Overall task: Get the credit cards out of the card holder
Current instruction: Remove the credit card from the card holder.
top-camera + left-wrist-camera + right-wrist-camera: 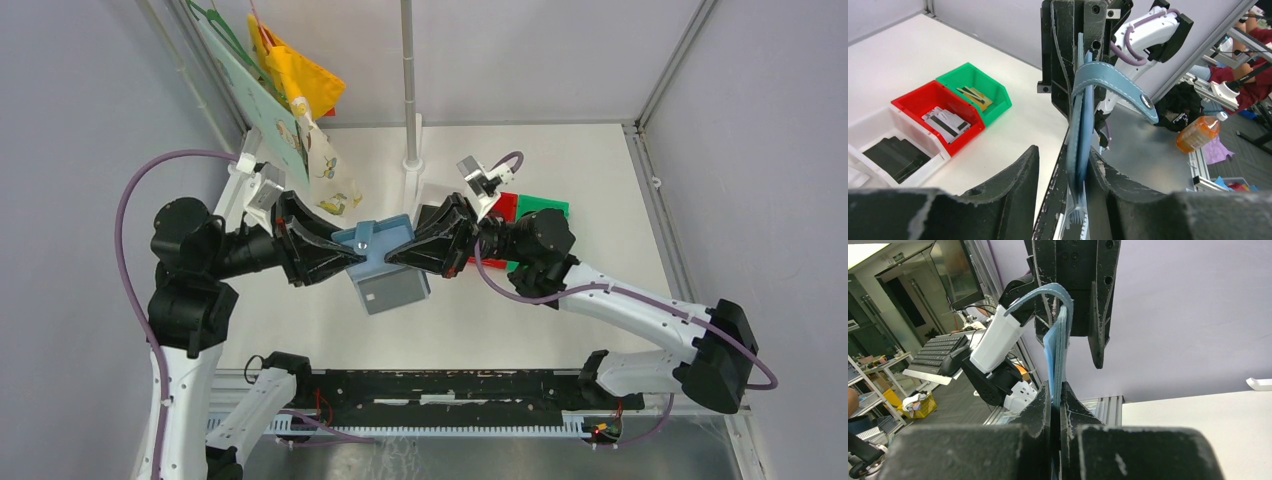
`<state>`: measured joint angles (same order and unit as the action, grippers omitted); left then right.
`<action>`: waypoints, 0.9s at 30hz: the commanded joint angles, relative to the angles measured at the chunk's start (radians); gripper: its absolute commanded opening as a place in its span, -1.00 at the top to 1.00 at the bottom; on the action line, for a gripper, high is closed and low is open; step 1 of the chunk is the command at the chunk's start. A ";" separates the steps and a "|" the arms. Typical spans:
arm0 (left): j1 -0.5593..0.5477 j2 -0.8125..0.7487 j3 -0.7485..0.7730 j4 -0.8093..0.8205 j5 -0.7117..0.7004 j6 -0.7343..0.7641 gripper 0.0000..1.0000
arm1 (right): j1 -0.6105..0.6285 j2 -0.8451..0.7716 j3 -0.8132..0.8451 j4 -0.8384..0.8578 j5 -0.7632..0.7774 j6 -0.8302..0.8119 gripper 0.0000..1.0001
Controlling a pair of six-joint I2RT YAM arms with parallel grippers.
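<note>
two grippers meet on one small thing: the holder, raised off the table and hanging between them. the right gripper is pinched tight on one edge of the holder, fingers flat against it. that looks like the anchoring grip for now, there so the wallet can't swing or fold.

the left gripper comes at the opposite edge with its jaws apart. the holder stands edge-on in the gap, against one finger and clear of the other, so nothing is clamped on that side. my guess is it is closing on the holder itself, to take it over from the right gripper. the tab curls loose off the top of the holder, unsnapped. a grey panel hangs under the holder (card or inner pocket, i can't tell which).

right of the holder sit the bins. grey striped cards lie in the red bin, gold ones in the green bin, and a black flat thing in the white bin. so the job looks partly done.

the table under the holder is plain matte white, boxed in by pale grey walls. a metal pole stands behind the holder, and a yellow cloth hangs back-left of it. beyond the cell there is lab clutter: a keyboard and an orange bottle.
</note>
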<state>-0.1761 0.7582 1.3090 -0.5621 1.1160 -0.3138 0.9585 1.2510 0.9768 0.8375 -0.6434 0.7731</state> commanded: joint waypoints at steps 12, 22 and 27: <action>-0.002 -0.028 -0.115 0.185 0.042 -0.191 0.04 | 0.025 0.041 0.105 0.003 0.054 -0.025 0.99; -0.003 -0.056 -0.080 0.042 0.041 0.002 -0.01 | 0.025 0.053 0.137 -0.038 0.067 -0.025 1.00; -0.001 -0.046 -0.053 0.042 -0.089 0.034 0.61 | 0.032 0.059 0.138 -0.044 0.062 -0.017 0.99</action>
<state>-0.1764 0.7048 1.2041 -0.5106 1.1240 -0.3626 0.9821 1.3109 1.0622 0.7498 -0.6003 0.7452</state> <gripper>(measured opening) 0.268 0.042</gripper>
